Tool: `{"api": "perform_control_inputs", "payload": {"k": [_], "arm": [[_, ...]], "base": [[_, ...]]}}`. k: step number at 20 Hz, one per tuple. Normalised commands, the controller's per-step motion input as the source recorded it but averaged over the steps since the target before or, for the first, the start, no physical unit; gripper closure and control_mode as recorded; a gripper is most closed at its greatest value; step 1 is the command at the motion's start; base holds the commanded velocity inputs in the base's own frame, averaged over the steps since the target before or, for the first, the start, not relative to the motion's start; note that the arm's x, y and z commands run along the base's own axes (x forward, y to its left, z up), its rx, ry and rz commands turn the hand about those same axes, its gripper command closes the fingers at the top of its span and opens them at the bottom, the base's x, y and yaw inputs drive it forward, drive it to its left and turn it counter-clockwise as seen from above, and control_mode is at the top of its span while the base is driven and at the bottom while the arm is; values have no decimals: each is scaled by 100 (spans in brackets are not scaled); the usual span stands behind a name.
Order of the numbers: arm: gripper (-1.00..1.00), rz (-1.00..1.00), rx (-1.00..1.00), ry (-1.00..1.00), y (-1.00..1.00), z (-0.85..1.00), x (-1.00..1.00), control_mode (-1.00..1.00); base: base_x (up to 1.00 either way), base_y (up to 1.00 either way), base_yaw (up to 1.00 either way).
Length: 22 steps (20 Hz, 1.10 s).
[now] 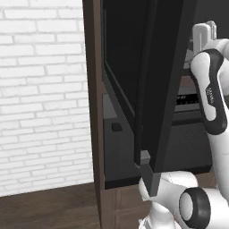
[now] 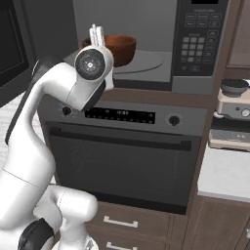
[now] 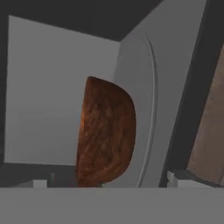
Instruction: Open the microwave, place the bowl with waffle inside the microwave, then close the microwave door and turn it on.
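My pincer (image 2: 97, 33): up at the mouth of the microwave (image 2: 146, 44), fingers spread wide, nothing between them. In the hand view I spot just the two finger tips (image 3: 175, 178) low down, well apart, with the bowl between them further in.

The bowl (image 2: 117, 48): straight ahead of my pincer, just past the tips, sitting on the round turntable (image 2: 141, 62) inside the cavity. I judge it's released; I see no finger touching it in the hand view. My hand is rolled, so there the bowl looks stood on its side, its rim turned to the left of the picture. In the right base view it sits upright, brown and round. The waffle I can't make out from here.

The microwave door (image 1: 161, 80): swung out on my left, edge-on in the left base view, its long side upright and its glass face dark. It's the nearer thing now, beside my arm and not in front of it.

The keypad (image 2: 197, 39): right of the cavity, beyond the bowl.

The oven (image 2: 122, 161): below, shut, not my business.

My call: bowl's in, so I'd back straight out along the line I'm pointing, then go left round the door's free edge to push it shut.
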Motion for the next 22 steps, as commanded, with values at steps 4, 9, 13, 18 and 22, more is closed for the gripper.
{"api": "perform_control_inputs", "payload": {"k": [4,9,13,18,22], "arm": [[-100,4,-15,-6,3,-5,-100,-100],[-100,1,-27,-8,23,-36,-35,-100],[-100,0,-31,-8,38,-47,-1,-100],[-100,0,-24,-16,45,-42,0,-100],[-100,3,-21,-15,47,-44,0,-100]], "base": [[0,0,0],[0,0,0],[0,0,0],[0,0,0],[0,0,0]]}}
